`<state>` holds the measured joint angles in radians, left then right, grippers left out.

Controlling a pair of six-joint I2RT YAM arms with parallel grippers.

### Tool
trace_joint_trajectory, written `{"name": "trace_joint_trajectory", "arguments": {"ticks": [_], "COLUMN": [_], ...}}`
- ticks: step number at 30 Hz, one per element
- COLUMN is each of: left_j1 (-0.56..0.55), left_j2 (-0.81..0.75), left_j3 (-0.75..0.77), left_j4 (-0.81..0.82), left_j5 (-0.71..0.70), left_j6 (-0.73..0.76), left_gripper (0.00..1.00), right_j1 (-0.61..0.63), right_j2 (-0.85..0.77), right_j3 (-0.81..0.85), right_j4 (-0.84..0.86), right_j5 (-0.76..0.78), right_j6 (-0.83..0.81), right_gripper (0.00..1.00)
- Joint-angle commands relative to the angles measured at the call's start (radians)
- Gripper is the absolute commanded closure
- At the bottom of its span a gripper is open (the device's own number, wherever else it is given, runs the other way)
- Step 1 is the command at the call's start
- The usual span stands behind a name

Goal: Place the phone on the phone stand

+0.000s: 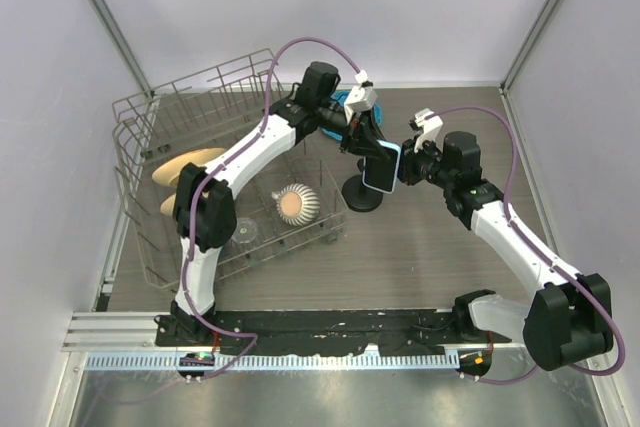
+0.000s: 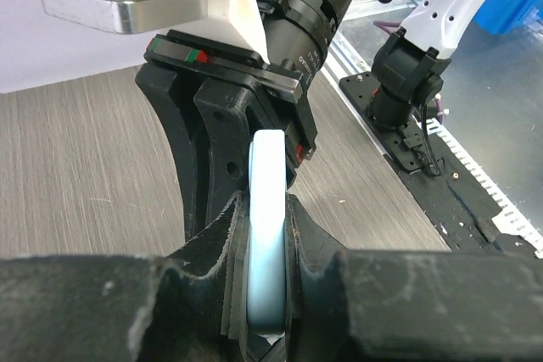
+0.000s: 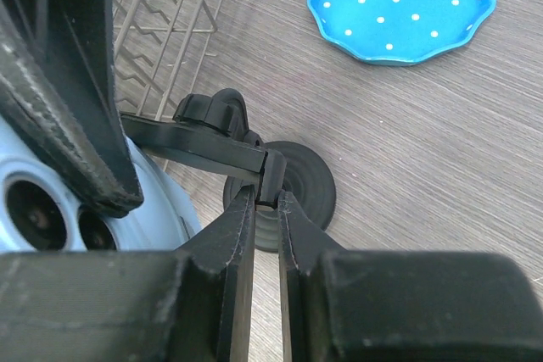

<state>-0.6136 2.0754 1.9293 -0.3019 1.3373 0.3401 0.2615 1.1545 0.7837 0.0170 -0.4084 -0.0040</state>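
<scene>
- Lowest in the left wrist view, the left gripper [image 2: 265, 243] is clamped tight on the phone [image 2: 268, 184], which is pinched across its light-blue edge and held off the table [image 1: 420, 267].
- In the right wrist view, the right gripper [image 3: 265, 203] is narrowed onto the thin top arm of the phone stand [image 3: 301, 180], so the stand is probably being steadied.
- In the top view, the phone is found a little right of centre, right over the stand. Whether the cradle is touched can't be told.
- Step in hand, pretty sure: lining up, phone not yet seated. Next, its lower edge needs to be eased squarely into the cradle, then released gently.
- Further back, a dotted plate [image 3: 399, 55] at upper right and a wire rack [image 1: 128, 162] at upper left can be ignored.
</scene>
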Motion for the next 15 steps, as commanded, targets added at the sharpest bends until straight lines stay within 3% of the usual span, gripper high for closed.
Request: {"name": "trace_joint_trajectory", "arguments": {"ticks": [1,4,7,8,9,11,12,14,15], "left_j1": [0.023,0.025,0.029,0.031,0.031,0.02,0.006,-0.064,-0.093], "left_j2": [0.049,0.035,-0.035,-0.082,-0.104,-0.139,-0.171,-0.193,-0.207], "left_j3": [-0.033,-0.061,-0.203,-0.248,-0.327,-0.378,-0.41,-0.437,-0.473], "left_j4": [-0.089,-0.088,0.128,0.291,0.378,0.525,0.54,0.535,0.549], "left_j5": [-0.242,-0.32,-0.476,-0.519,-0.647,-0.761,-0.95,-1.12,-1.288], "left_j6": [0.154,0.155,0.018,-0.03,-0.094,-0.222,-0.242,-0.209,-0.198], "left_gripper": [1.0,1.0,1.0,1.0,1.0,1.0,1.0,1.0,1.0], "right_j1": [0.004,0.004,0.004,0.004,0.004,0.016,0.028,0.108,0.146], "right_j2": [-0.009,-0.038,-0.081,-0.108,-0.127,-0.185,-0.202,-0.234,-0.261], "right_j3": [0.057,0.037,-0.018,-0.033,-0.05,-0.11,-0.126,-0.161,-0.172], "right_j4": [-0.011,-0.031,0.026,0.04,0.076,0.118,0.147,0.158,0.162], "right_j5": [-0.035,0.028,0.15,0.184,0.219,0.348,0.403,0.622,0.702], "right_j6": [0.032,0.042,0.076,0.093,0.105,0.145,0.157,0.174,0.177], "right_gripper": [0.99,0.99,0.99,0.99,0.99,0.99,0.99,0.99,0.99]}}
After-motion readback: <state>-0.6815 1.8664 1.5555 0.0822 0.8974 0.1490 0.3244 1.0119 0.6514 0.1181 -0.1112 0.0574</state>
